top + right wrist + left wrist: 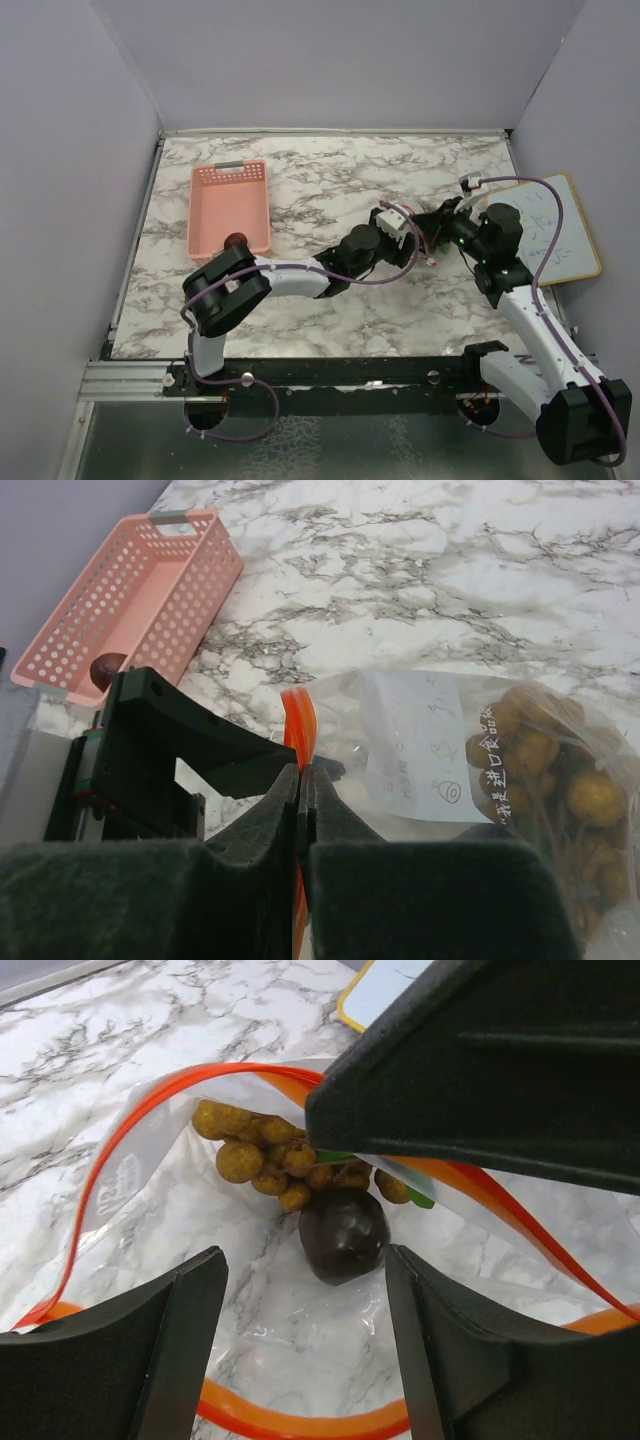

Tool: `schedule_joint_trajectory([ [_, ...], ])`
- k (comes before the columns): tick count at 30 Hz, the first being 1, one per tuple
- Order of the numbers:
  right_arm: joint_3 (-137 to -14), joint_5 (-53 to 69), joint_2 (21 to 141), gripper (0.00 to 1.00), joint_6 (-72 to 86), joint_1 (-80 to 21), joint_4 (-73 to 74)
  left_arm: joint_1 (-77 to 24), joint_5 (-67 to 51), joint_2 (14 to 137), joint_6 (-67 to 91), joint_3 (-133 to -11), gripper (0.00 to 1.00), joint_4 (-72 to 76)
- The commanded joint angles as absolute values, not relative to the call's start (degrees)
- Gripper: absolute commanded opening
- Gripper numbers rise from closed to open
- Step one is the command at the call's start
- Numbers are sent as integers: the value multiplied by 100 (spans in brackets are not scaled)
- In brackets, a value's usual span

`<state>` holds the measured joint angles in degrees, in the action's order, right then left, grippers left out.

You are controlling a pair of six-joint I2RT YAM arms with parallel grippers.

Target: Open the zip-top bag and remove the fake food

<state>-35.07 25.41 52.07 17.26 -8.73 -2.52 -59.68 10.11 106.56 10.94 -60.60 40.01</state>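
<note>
L gripper [305,1260] low, jaws apart in zip-top bag [130,1180] mouth; R gripper [300,775] opposite, jaws tight on strip [298,715].

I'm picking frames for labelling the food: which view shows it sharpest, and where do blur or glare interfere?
Left wrist: longans and maroon fruit are sharp, with a small highlight on the fruit. Right wrist: longans look soft behind the crinkled bag, and the near pads are blurred. Top external: even light, but the food is too small to make out.
</note>
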Motion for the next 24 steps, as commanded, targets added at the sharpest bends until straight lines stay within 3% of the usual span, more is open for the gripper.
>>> schedule_joint_trajectory([
  [1,-3458,2690,5139,1,1666,-892,-173,-5941,360,11009,1149,-6279,64,4310],
  [4,-3513,2677,5038,1,1652,-890,-78,-5888,369,11190,1200,-6387,51,4239],
  [7,-3583,2680,4960,1,1618,-896,21,-5880,190,11299,1217,-6465,49,4313],
  [9,-3589,2691,4940,1,1624,-896,22,-5873,-25,11406,1226,-6598,41,4329],
  [12,-3586,2738,4977,1,1682,-889,-10,-5880,-291,11654,1305,-6768,41,4436],
  [14,-3558,2784,5011,1,1728,-891,-76,-5880,-445,11823,1429,-6827,43,4574],
  [24,-3457,3043,5123,1,1930,-895,-353,-5889,-159,12398,1953,-6782,74,5067],
])
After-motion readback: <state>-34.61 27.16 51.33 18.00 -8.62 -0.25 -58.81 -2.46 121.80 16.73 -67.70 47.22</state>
